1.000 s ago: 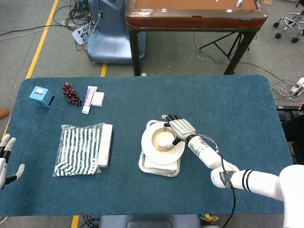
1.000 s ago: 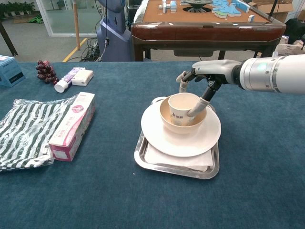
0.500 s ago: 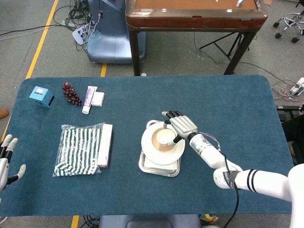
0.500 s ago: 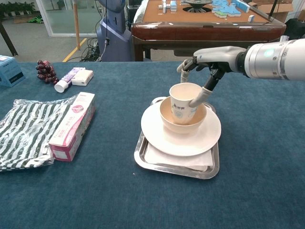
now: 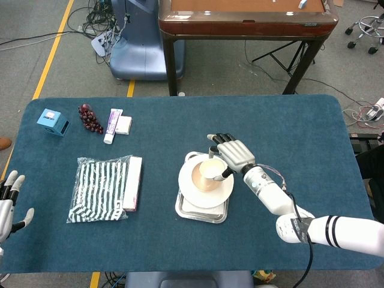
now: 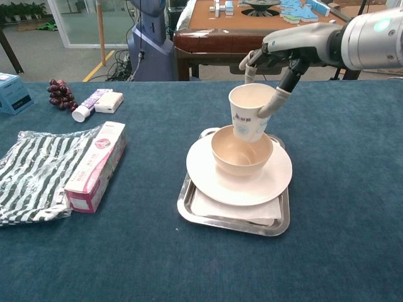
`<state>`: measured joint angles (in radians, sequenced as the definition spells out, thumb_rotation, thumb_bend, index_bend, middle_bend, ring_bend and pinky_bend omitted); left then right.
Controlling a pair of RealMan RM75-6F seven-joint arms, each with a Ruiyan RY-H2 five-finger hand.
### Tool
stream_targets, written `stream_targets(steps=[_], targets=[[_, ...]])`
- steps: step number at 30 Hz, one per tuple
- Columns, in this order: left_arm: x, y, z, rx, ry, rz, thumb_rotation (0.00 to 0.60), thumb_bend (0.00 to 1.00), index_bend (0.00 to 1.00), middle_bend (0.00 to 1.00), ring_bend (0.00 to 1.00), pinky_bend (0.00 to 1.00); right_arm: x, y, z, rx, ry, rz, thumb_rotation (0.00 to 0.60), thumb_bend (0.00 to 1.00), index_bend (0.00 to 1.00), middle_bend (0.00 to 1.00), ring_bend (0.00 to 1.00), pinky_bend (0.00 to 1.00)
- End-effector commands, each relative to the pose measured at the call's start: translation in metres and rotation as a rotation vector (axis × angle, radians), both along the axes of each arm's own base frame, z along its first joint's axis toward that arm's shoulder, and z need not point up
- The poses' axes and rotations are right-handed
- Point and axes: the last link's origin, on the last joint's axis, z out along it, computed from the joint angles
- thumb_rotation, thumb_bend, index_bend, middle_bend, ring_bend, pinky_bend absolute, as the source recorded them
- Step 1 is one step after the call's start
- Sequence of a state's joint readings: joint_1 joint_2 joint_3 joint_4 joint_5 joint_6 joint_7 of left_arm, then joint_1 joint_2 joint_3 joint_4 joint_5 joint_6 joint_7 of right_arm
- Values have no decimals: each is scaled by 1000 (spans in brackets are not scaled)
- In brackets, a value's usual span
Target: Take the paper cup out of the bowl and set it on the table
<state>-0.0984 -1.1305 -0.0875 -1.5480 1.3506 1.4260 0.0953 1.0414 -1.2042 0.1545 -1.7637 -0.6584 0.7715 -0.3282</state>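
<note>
The white paper cup point(image 6: 248, 113) with a blue print hangs just above the tan bowl point(image 6: 241, 151), tilted a little, its base at about the level of the bowl's rim. My right hand point(image 6: 281, 55) grips it around its outside, the thumb on its near right side and a finger behind it. In the head view the paper cup point(image 5: 212, 169) shows over the bowl point(image 5: 201, 178) with the right hand point(image 5: 233, 153) beside it. The bowl sits on a white plate point(image 6: 208, 173) in a metal tray point(image 6: 189, 207). My left hand point(image 5: 8, 198) hangs open at the table's left edge.
A striped cloth point(image 5: 99, 189) with a pink box point(image 6: 96, 165) lies left of the tray. Grapes point(image 5: 90, 117), a tube point(image 5: 112, 126), a small white box and a blue box point(image 5: 52, 121) are at the far left. Bare blue table point(image 6: 340, 189) shows right of the tray.
My right hand has risen with the paper cup, lifting it from deep inside the bowl to just above it. The left hand has barely shifted.
</note>
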Motion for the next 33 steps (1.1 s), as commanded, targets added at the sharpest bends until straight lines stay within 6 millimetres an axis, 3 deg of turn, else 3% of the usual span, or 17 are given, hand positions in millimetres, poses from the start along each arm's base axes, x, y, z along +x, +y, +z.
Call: stream_targets(steps=[1, 8, 33], targets=[[0, 0, -1, 0, 4, 2, 600, 324, 0, 0, 0, 0, 3, 3, 12, -17, 8, -1, 600, 135, 454, 88, 0, 0], [0, 1, -3, -4, 15, 2, 600, 324, 0, 0, 0, 0, -8, 17, 32, -33, 19, -21, 600, 136, 454, 88, 0, 0], [4, 4, -12, -24, 50, -1, 600, 324, 0, 0, 0, 0, -81, 86, 98, -88, 43, -83, 600, 136, 454, 86, 0, 0]])
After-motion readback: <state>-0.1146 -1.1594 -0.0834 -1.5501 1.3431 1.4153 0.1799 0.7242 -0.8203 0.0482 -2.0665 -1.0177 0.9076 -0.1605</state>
